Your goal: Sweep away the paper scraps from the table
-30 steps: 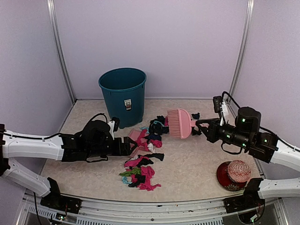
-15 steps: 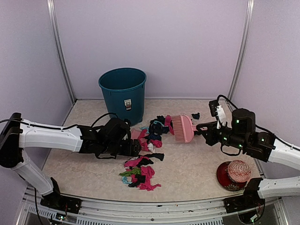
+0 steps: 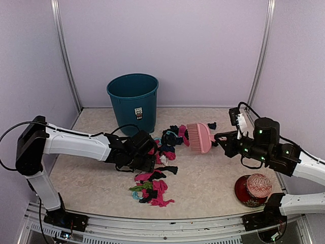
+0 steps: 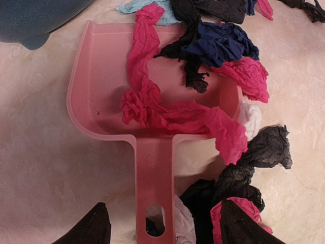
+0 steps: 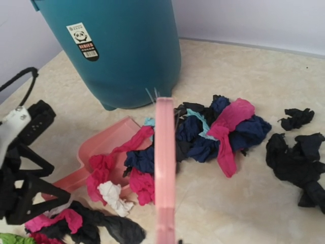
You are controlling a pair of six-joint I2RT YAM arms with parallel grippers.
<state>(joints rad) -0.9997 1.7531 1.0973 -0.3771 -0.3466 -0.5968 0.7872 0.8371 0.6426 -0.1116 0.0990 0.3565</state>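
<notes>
Left tool (image 4: pixel 162 218): open, jaws spread wide. The dustpan (image 4: pixel 101 91) handle lies between the fingertips; I cannot tell whether they touch it. The dustpan is flat on the bench (image 3: pixel 213 178), mouth facing away from the tool, just beside the teal bin (image 3: pixel 133 101).

Right tool (image 3: pixel 219 138): closed on the handle of the brush (image 3: pixel 199 137). The brush head is raised, at the right side of the main heap.

Scraps (image 3: pixel 170 140):
- Main heap at the dustpan mouth, mid-bench, between the two tools.
- One long magenta strip lies inside the pan and trails over its rim; black and navy pieces overlap the far lip.
- Second cluster of magenta, black and green nearer the front edge, apart from the pan.
- One black piece alone behind the brush.

Red patterned ball (image 3: pixel 259 185): front right, well apart from the scraps.
</notes>
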